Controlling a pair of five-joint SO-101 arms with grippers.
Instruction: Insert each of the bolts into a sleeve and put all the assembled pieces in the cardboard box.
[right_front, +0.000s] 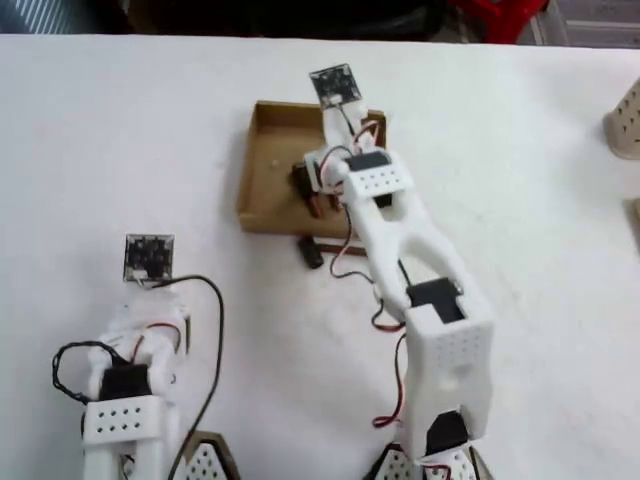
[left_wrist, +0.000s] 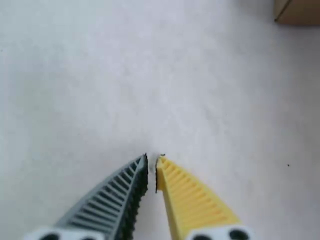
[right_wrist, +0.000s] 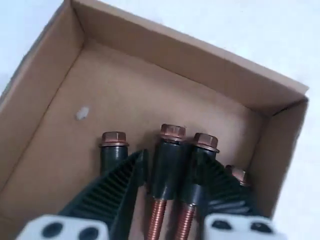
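Well, this job is looking nearly done: 4 copper bolt heads are showing inside the cardboard box, each one sitting in a dark sleeve wherever a sleeve can be seen. The right gripper is hanging down in the box, jaws apart, straddling 2 of those pieces. The left gripper is hovering over bare table, jaws together on nothing. From above, 1 dark piece is lying just beside the box's near wall, probably waiting to go in. Whether it is carrying a bolt is too small to tell. The 4th head is hiding half behind a finger, and the arm is covering part of the box floor.
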